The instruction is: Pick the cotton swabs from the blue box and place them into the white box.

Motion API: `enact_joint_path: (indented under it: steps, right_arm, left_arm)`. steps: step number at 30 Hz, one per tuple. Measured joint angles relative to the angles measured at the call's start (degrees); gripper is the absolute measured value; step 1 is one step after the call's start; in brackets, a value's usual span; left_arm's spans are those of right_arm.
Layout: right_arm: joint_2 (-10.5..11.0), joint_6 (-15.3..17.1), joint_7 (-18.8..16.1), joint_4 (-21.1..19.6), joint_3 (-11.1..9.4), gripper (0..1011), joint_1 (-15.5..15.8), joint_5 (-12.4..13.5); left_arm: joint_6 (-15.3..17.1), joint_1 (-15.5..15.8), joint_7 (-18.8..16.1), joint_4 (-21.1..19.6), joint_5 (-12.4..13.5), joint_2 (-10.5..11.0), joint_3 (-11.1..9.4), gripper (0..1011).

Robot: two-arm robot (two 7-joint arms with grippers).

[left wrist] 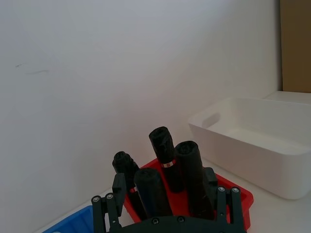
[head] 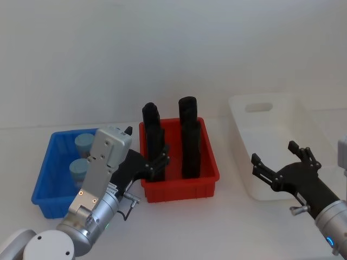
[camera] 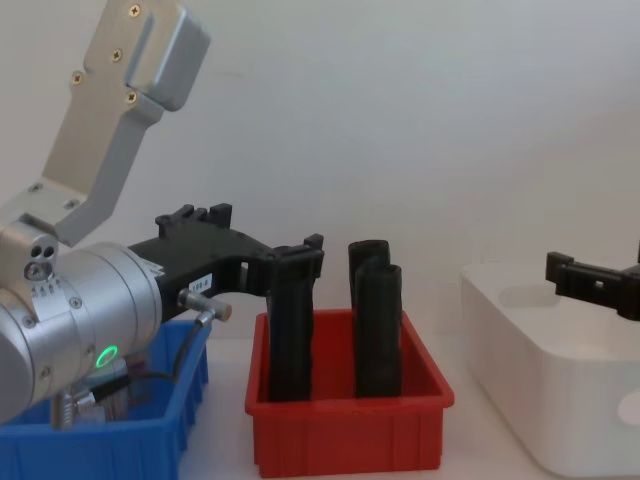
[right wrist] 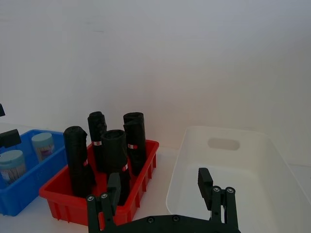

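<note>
We see two small clear cylindrical tubs of cotton swabs (head: 84, 143) with pale blue lids, standing in the small bright blue ribbed plastic box (head: 45, 173) at the left of the white table (head: 227, 219). The left gripper (camera: 256, 238) hangs with its fingers apart and empty, above where that box meets a red plastic bin (head: 181, 187) of tall black rolls (head: 188, 116). The right gripper (head: 274, 153), also spread wide and empty, hovers over the near end of the large white plastic tub (head: 282, 132), right of the red bin.
</note>
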State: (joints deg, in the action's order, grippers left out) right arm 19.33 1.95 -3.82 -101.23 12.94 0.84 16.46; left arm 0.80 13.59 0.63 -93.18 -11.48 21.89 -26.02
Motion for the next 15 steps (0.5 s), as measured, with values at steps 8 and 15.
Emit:
enact_joint_path:
  steps: [8,15]
  right_arm:
    - [0.0,0.0,0.0,0.0,0.0,1002,0.0,0.0]
    - [0.0,0.0,0.0,0.0,0.0,1002,0.0,0.0]
  left_arm:
    - [0.0,0.0,0.0,0.0,0.0,0.0,0.0,1004]
    - [0.0,0.0,0.0,0.0,0.0,0.0,0.0,1004]
